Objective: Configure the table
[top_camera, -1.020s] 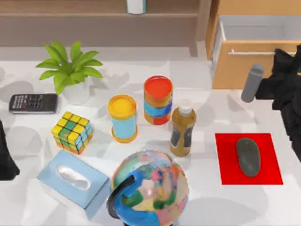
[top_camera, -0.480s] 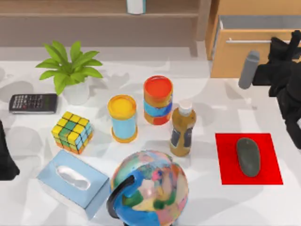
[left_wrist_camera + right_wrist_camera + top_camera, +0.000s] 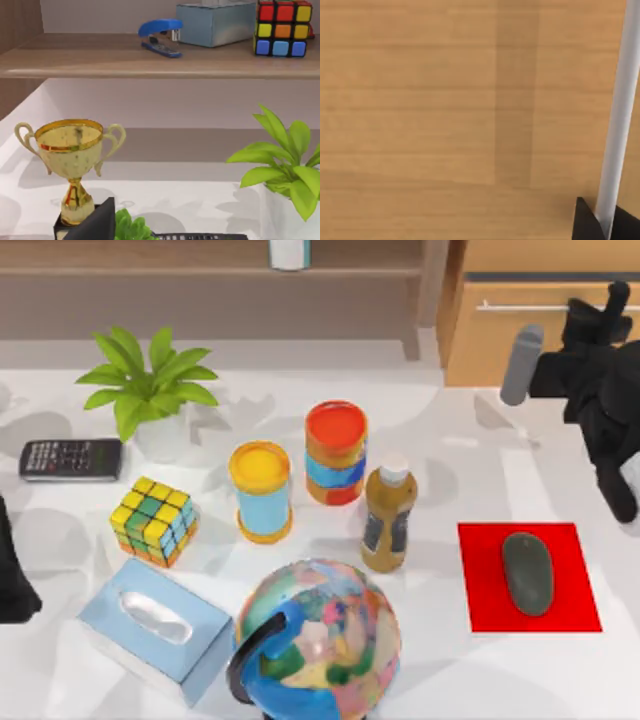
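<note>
The white table (image 3: 470, 455) is seen spread across the whole lower part of the top view, with the wooden drawer cabinet (image 3: 500, 335) standing at its two o'clock corner. The right gripper (image 3: 600, 305) is held against the cabinet's drawer front at the silver handle (image 3: 540, 307). In the right wrist view that handle (image 3: 619, 115) is seen passing between two dark fingertips (image 3: 585, 222), so the fingers are closed around it. The drawer is seen nearly flush with the cabinet.

The left arm (image 3: 12, 570) is parked at the table's nine o'clock edge; whether its fingers are open or closed cannot be told.

At four o'clock a red mat (image 3: 480, 590) is laid, with a dark grey mouse (image 3: 527, 573) resting on it. Near the centre a brown bottle (image 3: 388, 518) is stood, with a red-topped can (image 3: 336, 452) and a yellow-topped can (image 3: 261, 491) just beside it. A globe (image 3: 320, 640) is placed at six o'clock, a tissue box (image 3: 155, 630) at seven o'clock, a puzzle cube (image 3: 153, 521) and a calculator (image 3: 70, 459) toward nine o'clock, and a potted plant (image 3: 150, 390) at ten o'clock.

In the left wrist view a gold trophy (image 3: 74, 165) is shown, and a shelf (image 3: 150, 60) carrying a blue stapler (image 3: 160, 36).
</note>
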Controlling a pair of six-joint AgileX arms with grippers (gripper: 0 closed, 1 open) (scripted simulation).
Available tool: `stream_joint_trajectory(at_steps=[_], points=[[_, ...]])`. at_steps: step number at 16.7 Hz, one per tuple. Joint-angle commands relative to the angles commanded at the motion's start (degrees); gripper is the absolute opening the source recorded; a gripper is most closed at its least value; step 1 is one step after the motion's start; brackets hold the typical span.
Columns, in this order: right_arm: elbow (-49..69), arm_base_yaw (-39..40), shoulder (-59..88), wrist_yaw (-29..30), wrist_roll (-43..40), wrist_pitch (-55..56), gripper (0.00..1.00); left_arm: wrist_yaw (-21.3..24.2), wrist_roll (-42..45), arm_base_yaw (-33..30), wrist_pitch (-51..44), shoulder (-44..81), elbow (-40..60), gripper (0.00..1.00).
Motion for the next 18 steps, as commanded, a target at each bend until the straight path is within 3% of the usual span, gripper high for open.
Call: stream_joint_trajectory(at_steps=[5, 10, 18], points=[[7.8, -0.9, 3.2, -0.8, 0.0, -4.3, 0.0, 0.0, 0.0, 0.0, 0.0, 0.0, 0.0, 1.0], [8.3, -1.0, 3.4, -0.9, 0.0, -4.5, 0.0, 0.0, 0.0, 0.0, 0.0, 0.0, 0.0, 1.0], [8.3, -1.0, 3.4, -0.9, 0.0, -4.5, 0.6, 0.0, 0.0, 0.0, 0.0, 0.0, 0.0, 1.0]])
